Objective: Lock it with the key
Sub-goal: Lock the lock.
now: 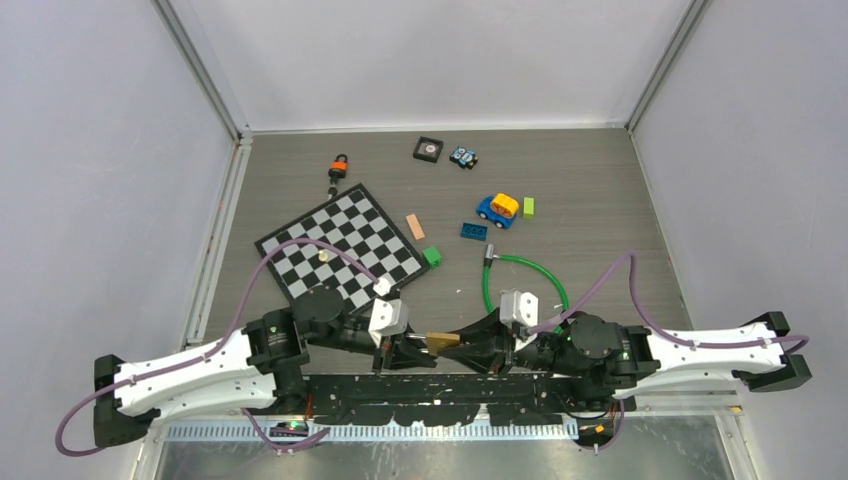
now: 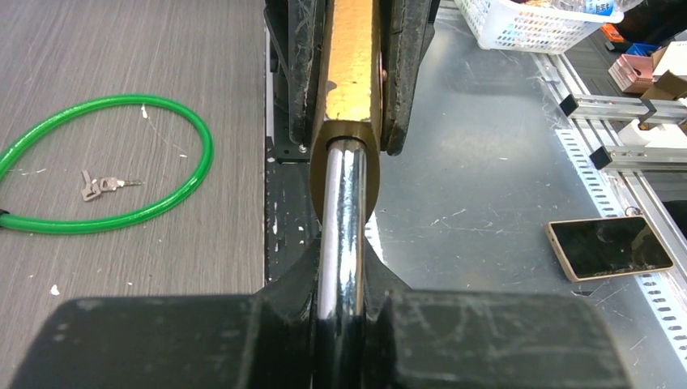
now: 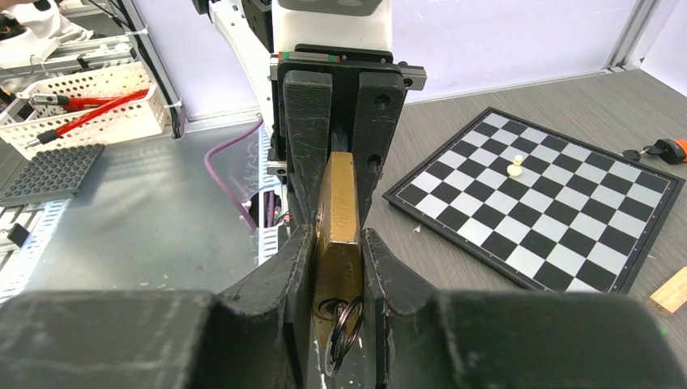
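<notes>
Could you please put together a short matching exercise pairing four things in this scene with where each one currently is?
Things:
1. brass padlock
2. green cable
3. white pawn
4. orange padlock

Places:
A. standing on the chessboard
B. curved around some keys
C. clamped between the left end effector and right end effector
D. just beyond the chessboard's far corner

Pairs: 1-C, 2-B, 3-A, 4-D.
</notes>
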You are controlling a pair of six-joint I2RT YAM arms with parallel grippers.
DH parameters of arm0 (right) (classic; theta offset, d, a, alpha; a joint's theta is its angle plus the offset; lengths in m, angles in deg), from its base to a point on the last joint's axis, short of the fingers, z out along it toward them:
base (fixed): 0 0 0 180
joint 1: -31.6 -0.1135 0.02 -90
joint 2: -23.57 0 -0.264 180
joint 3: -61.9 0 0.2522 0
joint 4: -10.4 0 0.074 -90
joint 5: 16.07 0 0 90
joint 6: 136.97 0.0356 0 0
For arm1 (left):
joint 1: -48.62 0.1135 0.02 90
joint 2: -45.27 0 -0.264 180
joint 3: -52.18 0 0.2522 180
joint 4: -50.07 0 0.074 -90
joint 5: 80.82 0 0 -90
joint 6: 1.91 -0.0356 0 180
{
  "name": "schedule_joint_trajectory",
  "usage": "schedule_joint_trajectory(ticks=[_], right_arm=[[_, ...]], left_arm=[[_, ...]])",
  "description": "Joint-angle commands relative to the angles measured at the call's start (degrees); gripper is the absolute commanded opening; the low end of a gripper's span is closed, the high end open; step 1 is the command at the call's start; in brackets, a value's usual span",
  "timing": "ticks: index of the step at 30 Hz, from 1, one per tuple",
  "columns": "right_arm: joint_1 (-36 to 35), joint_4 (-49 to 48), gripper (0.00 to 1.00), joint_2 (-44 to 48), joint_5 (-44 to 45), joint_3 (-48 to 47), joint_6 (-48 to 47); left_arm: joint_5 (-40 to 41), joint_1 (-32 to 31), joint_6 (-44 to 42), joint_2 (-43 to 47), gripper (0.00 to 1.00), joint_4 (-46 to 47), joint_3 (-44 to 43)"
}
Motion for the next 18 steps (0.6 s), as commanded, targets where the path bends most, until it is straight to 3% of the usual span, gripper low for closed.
schedule_joint_trajectory(ticks=[1,18], right_arm=[[0.13,-12.50,0.01,-2.10,1.10,0.79,2.60],[0.23,-17.86,0.01,-8.77,0.77,2.92,2.60]], left_arm=[[5.55,-0.10,1.70,-0.92,0.00,9.63,0.13],[0.85,-2.31,1.00,-8.94,0.00,11.56,-3.20]])
